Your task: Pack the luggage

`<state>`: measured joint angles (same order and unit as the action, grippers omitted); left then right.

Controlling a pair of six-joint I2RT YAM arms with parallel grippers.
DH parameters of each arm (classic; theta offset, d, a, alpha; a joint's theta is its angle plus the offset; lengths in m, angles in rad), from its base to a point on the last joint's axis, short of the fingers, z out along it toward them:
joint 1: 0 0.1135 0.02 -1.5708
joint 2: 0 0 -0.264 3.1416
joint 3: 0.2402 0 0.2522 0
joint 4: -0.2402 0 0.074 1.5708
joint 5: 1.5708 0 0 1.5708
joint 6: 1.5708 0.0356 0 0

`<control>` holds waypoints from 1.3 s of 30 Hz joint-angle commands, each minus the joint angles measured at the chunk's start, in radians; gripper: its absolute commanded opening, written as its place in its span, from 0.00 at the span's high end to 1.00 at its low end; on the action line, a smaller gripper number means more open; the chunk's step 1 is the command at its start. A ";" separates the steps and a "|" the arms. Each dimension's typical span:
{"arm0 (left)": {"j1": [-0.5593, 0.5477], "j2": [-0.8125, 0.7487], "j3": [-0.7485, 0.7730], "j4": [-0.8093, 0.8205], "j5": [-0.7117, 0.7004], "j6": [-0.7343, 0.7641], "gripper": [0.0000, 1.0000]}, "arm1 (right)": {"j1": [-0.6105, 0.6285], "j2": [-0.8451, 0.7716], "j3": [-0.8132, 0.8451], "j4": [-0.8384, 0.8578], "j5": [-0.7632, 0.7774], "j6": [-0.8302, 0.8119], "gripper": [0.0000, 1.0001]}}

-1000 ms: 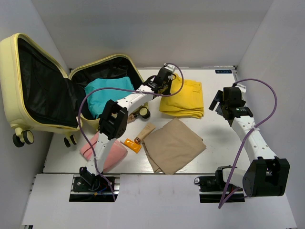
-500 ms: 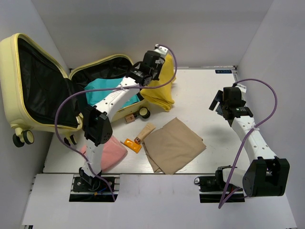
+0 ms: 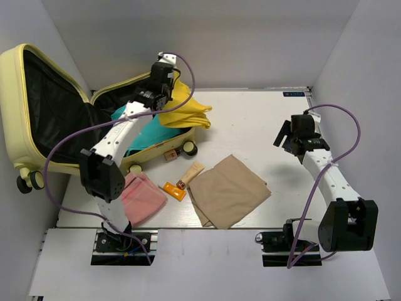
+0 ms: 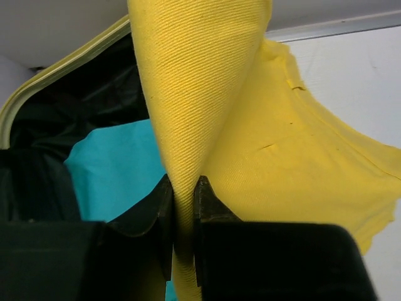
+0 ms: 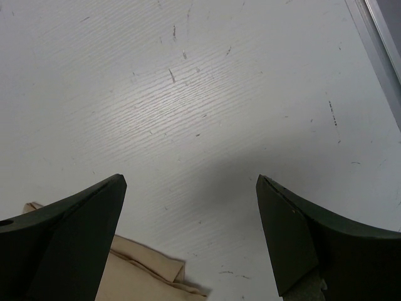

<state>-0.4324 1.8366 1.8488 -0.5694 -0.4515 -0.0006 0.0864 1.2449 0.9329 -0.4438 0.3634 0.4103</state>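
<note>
suitcase (image 3: 11,119): lies open under and to the left of the left pincer (image 3: 166,88), one half flat on the bench (image 3: 263,119), the other half standing up at the far left.
long axis: runs from the wheels (image 3: 30,181) at the near side away towards the back wall; the open faces look up and to the right.
shell and lining: smooth pale yellow hard shell with rounded corners; black fabric lining (image 3: 56,119), slightly creased.
left pincer: clamped together on a fold of yellow cloth (image 3: 185,111), above the far rim of the flat half.
yellow cloth: woven with a fine rib; it hangs from the pincer, draping right over the rim onto the bench.
teal cloth (image 3: 147,132): smooth, inside the flat half, below and left of the left pincer.
right pincer (image 3: 282,137): fingers wide apart, holding nothing, over bare white wood-grained bench, well right of the suitcase.
tan cloth (image 3: 229,191): flat, folded, lying near-left of the right pincer.
</note>
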 commanded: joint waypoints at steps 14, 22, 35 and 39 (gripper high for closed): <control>0.228 -0.257 -0.586 0.356 -0.138 -0.114 1.00 | -0.002 0.076 0.055 -0.004 -0.054 -0.064 0.10; 0.325 -0.172 -0.602 0.247 -0.173 -0.245 1.00 | -0.001 0.099 0.066 -0.009 -0.084 -0.094 0.10; 0.373 -0.149 -0.588 0.406 -0.068 -0.149 0.64 | 0.006 0.090 0.014 0.117 -0.224 -0.203 0.10; 0.370 -0.157 -0.516 0.161 -0.283 -0.275 0.01 | 0.006 0.085 0.015 0.114 -0.239 -0.229 0.10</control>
<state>-0.0681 1.7088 1.2518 -0.2684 -0.5510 -0.1692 0.0875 1.3499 0.9508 -0.3740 0.1562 0.2237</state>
